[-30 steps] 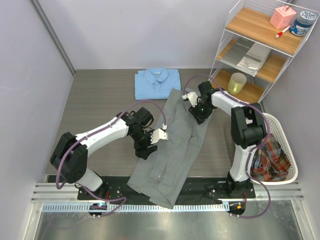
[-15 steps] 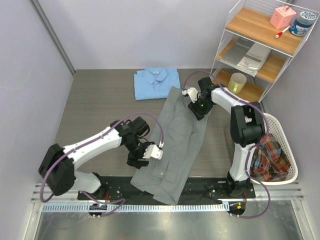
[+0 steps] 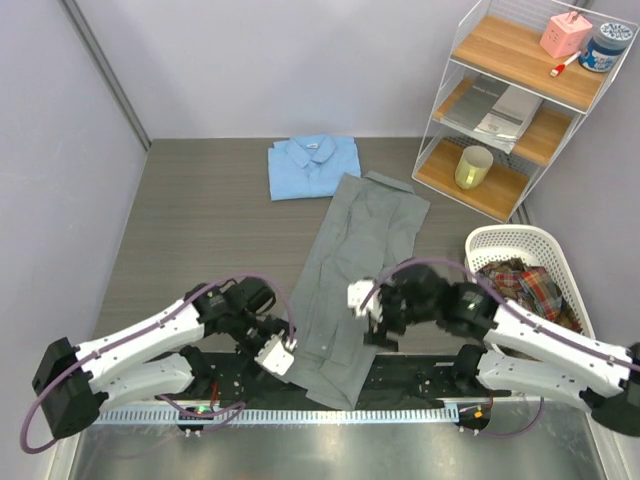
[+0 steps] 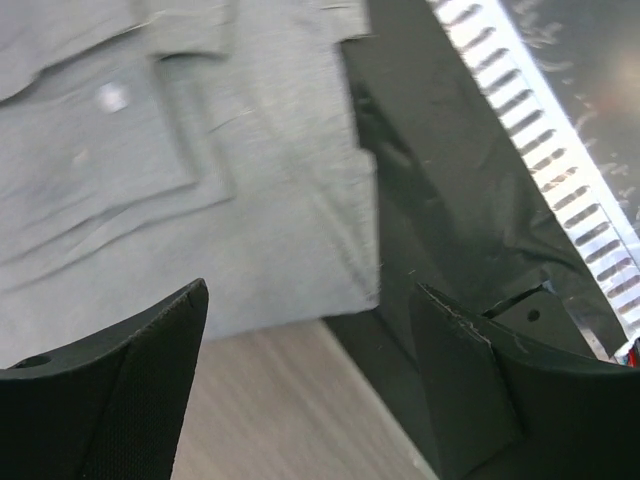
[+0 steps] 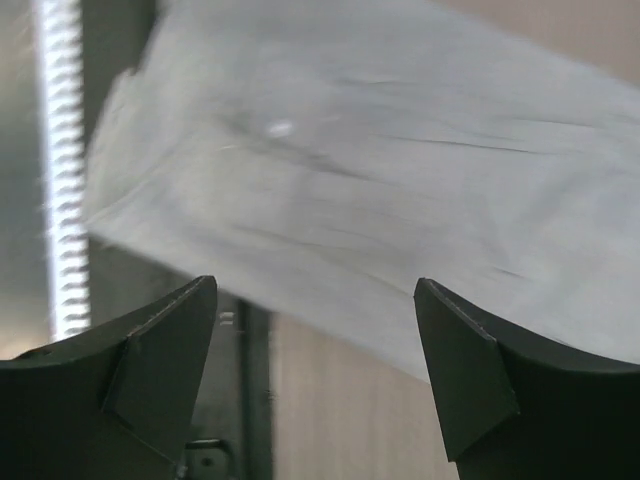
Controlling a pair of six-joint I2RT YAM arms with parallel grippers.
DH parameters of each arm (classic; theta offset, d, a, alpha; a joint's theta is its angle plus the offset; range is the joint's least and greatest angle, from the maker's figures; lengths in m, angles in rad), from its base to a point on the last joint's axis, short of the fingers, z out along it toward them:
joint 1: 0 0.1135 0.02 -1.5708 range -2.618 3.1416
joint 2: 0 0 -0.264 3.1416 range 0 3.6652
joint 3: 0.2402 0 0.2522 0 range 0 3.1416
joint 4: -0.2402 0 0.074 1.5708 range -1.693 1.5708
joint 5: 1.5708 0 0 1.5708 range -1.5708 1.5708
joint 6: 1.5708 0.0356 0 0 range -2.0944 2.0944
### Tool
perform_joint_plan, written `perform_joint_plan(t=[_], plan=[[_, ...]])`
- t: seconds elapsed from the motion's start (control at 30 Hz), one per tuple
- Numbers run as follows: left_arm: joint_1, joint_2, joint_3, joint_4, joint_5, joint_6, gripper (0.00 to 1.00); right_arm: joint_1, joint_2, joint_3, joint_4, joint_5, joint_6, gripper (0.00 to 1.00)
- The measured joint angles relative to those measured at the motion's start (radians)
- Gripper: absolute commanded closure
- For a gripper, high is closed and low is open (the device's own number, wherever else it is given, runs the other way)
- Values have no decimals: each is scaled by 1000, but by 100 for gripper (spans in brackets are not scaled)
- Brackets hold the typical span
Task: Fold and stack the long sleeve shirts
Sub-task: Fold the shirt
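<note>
The grey shirt (image 3: 355, 270) lies in a long narrow strip from near the back of the table to the near edge, its hem overhanging the black base rail. It fills the top of the left wrist view (image 4: 180, 180) and the right wrist view (image 5: 400, 190). The light blue shirt (image 3: 313, 165) lies folded at the back centre. My left gripper (image 3: 272, 352) is open and empty at the shirt's lower left corner. My right gripper (image 3: 375, 318) is open and empty at its lower right edge.
A white wire shelf (image 3: 515, 95) with a yellow cup (image 3: 473, 167) stands at the back right. A white basket (image 3: 530, 290) with plaid cloth sits at the right. The black base rail (image 3: 420, 380) and metal edge run along the front.
Both arms drew back toward the near edge. The right gripper left the shirt's collar end and swung down to its lower right side; the left gripper moved down to the lower left corner.
</note>
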State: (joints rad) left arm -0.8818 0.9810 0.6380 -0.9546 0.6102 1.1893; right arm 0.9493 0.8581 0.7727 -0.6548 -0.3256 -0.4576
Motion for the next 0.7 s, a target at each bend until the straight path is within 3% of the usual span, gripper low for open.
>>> perform_joint_plan(t=[0.17,0.4,0.7], plan=[[-104,-71,-129,58,-24,21,21,266,139,-92,63,37,22,16],[-119,-74,-189,153,-56,24,23,558,203,-152,190,104,-13,15],[-126,-23,-204,248,-83,35,27,624,271,-227,255,147,-118,28]])
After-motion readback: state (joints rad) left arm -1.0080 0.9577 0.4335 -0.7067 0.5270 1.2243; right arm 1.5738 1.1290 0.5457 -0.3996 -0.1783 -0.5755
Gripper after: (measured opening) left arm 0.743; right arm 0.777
